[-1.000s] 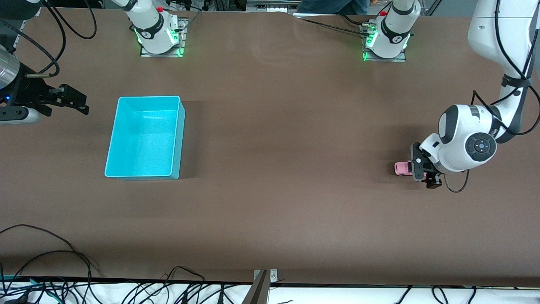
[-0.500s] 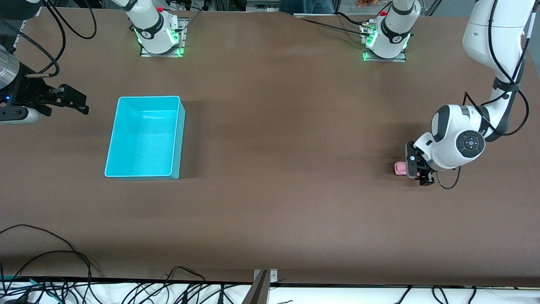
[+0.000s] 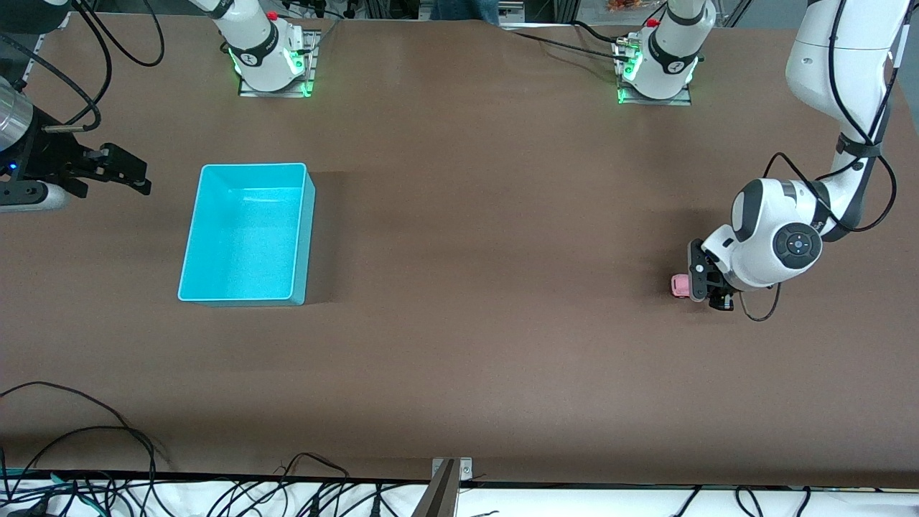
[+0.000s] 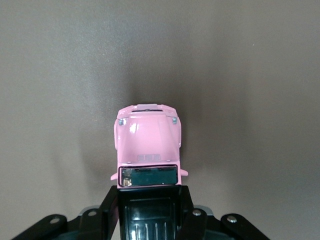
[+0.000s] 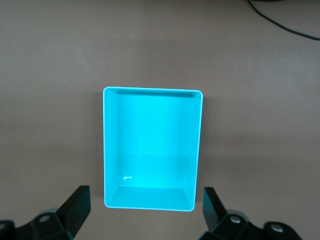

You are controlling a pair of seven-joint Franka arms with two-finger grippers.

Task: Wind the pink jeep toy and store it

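The pink jeep toy stands on the brown table at the left arm's end. It is light pink with a black roof. In the left wrist view the jeep points away from the camera. My left gripper is down at the table with its black fingers pressed against both sides of the jeep's rear, shut on it. The turquoise bin stands empty toward the right arm's end. My right gripper waits open beside the bin; in its wrist view the bin lies ahead.
Loose black cables lie along the table edge nearest the front camera. The two arm bases stand on the table's edge farthest from that camera. Bare brown tabletop lies between the bin and the jeep.
My left gripper has slid over the jeep's rear, covering more of it, and its arm has shifted slightly toward the bin. The jeep, the bin and the right arm have not moved.
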